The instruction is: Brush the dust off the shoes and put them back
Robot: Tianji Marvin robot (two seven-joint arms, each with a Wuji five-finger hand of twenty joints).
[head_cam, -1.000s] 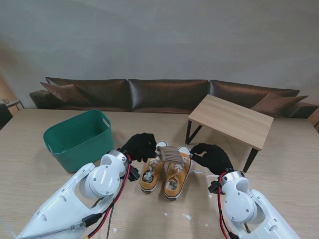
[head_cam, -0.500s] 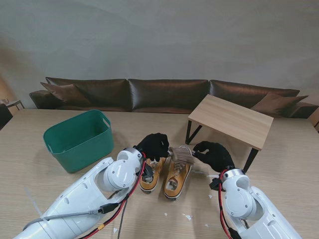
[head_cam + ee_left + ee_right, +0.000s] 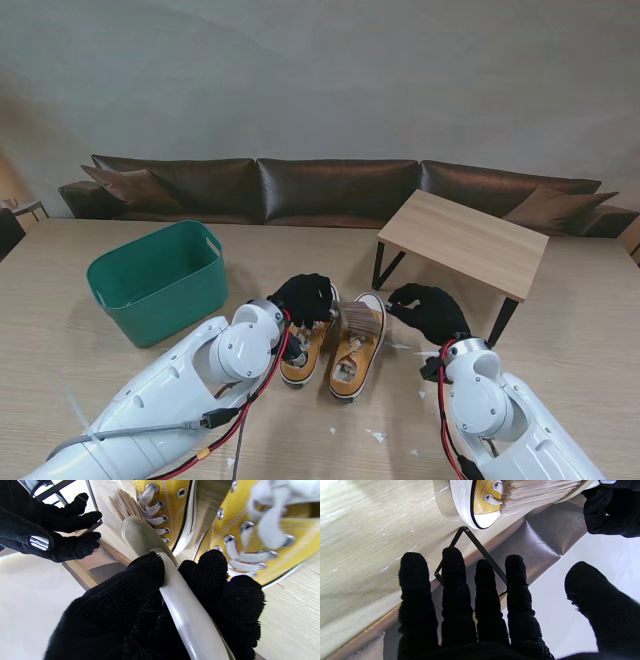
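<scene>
Two yellow lace-up sneakers stand side by side on the table, the left shoe (image 3: 303, 358) and the right shoe (image 3: 354, 358), toes pointing away from me. My left hand (image 3: 305, 296) is shut on the pale handle of a brush (image 3: 362, 318). Its bristles rest on the laces and toe of the right shoe (image 3: 172, 502). The left wrist view shows the handle (image 3: 180, 592) gripped between thumb and fingers. My right hand (image 3: 428, 311) hovers open just right of the right shoe's toe (image 3: 480, 505), fingers (image 3: 452, 580) spread and touching nothing.
A green basket (image 3: 155, 280) stands at the left. A small wooden table (image 3: 465, 240) with black legs sits beyond my right hand. A brown sofa (image 3: 330, 190) lines the far edge. White scraps (image 3: 375, 435) lie on the table nearer to me.
My left hand has carried the brush to the right, from across both shoes onto the right shoe's front, and lowered it slightly. The right hand has barely moved.
</scene>
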